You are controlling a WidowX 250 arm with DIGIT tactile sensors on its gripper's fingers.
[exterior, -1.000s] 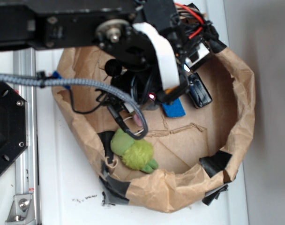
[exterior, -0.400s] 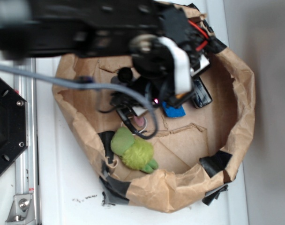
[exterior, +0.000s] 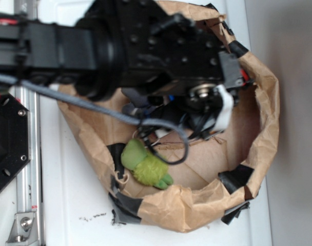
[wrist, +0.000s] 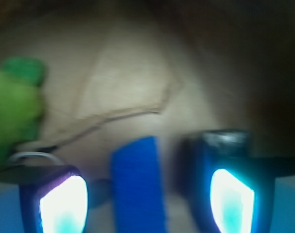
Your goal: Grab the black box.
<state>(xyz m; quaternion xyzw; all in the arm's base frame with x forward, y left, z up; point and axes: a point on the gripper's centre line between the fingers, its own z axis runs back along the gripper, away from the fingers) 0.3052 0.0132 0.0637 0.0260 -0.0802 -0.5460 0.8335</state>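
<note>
Jaws of the black robot gripper [wrist: 147, 194] stand apart, with a clear gap between the two glowing fingers [wrist: 62, 204], and they grasp nothing. In the wrist view, going from left to right, the green plush toy [wrist: 14, 116] lies at the left edge on the brown paper floor [wrist: 123, 82]. Next comes the left finger, then the flat blue rectangular sponge [wrist: 138, 187], which lies in the gap between the fingers. On the right side, a small glossy black box [wrist: 225, 141] shows its top edge just behind the right finger, so it is beside the sponge and not between the fingers. This view is blurred, so I cannot tell if the finger touches the box.

The exterior view shows other things. The black robot arm [exterior: 145, 46] covers the middle of the brown paper bag basin [exterior: 264, 118], and it hides the sponge and the black box completely. The green plush toy [exterior: 145, 166] is visible there, near the lower left wall, and so is part of a grey plush toy, with black tape patches [exterior: 238, 177] on the rim.
</note>
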